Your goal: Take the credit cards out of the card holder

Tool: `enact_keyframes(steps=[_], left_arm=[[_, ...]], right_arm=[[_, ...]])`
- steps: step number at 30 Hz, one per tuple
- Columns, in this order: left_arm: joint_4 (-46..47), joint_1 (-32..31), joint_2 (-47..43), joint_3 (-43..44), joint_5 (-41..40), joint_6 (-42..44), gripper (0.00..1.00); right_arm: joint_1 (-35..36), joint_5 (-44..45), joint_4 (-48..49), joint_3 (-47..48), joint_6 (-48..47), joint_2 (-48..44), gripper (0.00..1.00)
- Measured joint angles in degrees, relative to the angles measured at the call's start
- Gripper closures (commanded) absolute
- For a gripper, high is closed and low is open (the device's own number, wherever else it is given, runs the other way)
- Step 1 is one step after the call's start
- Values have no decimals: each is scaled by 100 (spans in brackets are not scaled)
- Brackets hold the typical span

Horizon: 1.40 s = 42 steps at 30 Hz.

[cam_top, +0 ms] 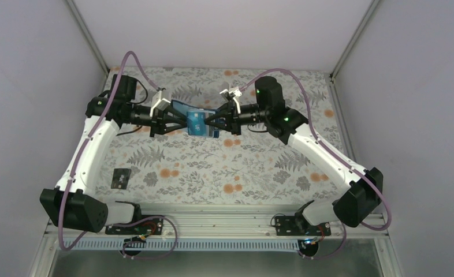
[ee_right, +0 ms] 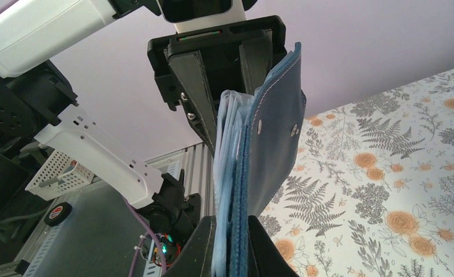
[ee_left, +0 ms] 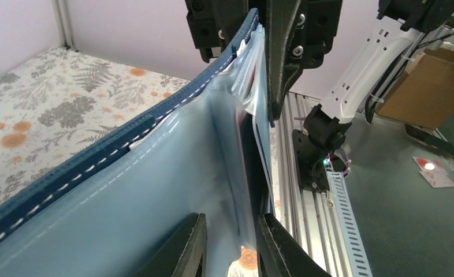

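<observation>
**Card holder** (ee_right: 276, 127): navy blue, white stitching, pale blue inner pockets. It hangs in the air above the table, spread between the two grippers and touching no surface. The navy flap with two small snap studs faces the right wrist camera.

**Right gripper** (ee_right: 230, 231): jaws closed tight on one end of the card holder. The navy cover and the stacked pale pocket layers are pinched together between the fingers.

**Left gripper** (ee_left: 231, 219): at the opposite end of the holder. The jaws stand a little apart, one finger on each side of the clear pocket layers. A gap shows between the film and the finger on the cover side, so nothing is clamped.

**Credit cards, in holder:** a blue-teal card (cam_top: 196, 123) with pale marks shows in the open face from the top view. In the left wrist view a dark edge runs down inside the pocket stack. It may be a second card, but the film blurs it too much to be sure.

**Credit card, out of holder:** a black card (cam_top: 121, 178) lies flat on the table, near the left arm and well apart from the holder.

**Table** (cam_top: 259, 167): covered with a floral cloth of grey ferns and orange blooms.

**Beyond the table edge:** a brown cardboard box (ee_left: 421, 81).
</observation>
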Motion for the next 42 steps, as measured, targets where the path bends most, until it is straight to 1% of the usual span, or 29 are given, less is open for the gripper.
enact_keyframes(steps=[5, 7, 10, 12, 13, 16, 19, 24, 25, 34, 35, 37, 38, 40, 42], left_arm=[[-4, 9, -15, -17, 103, 94, 77], [-66, 11, -11, -11, 140, 208, 73], [-498, -15, 7, 55, 256, 688, 67], [-728, -28, 22, 70, 306, 931, 66], [-809, -28, 44, 70, 317, 990, 68], [-911, -28, 190, 70, 378, 1038, 81], [-763, -31, 273, 68, 424, 828, 88], [109, -94, 28, -20, 297, 35, 97], [212, -118, -33, -28, 249, -66, 97], [739, -190, -142, -85, 20, -684, 98], [785, -201, -142, -90, 4, -741, 97], [870, -249, -142, -94, -33, -866, 89], [916, -284, -142, -94, -59, -894, 86], [1027, -404, -118, -94, -101, -1008, 85], [1084, -518, -90, -94, -142, -1025, 86]], right_arm=[[0, -28, 0, 0, -33, -35, 96], [0, -28, 0, 0, -44, -44, 96], [0, 31, 2, 0, -81, -48, 96], [0, 37, 2, 0, -90, -48, 96], [0, 39, 4, 0, -96, -48, 96], [0, 37, 4, 0, -101, -48, 96], [0, 37, 4, 0, -101, -48, 96], [0, 39, 4, -11, -101, -68, 96], [0, 37, 4, -17, -101, -83, 96], [-7, 105, 9, -33, -122, -162, 96], [-11, 105, 13, -33, -122, -162, 96], [-28, 105, 13, -35, -122, -168, 96], [-39, 101, 15, -42, -122, -170, 96], [-39, 76, 15, -55, -122, -177, 96], [-48, 63, 4, -81, -122, -192, 96]])
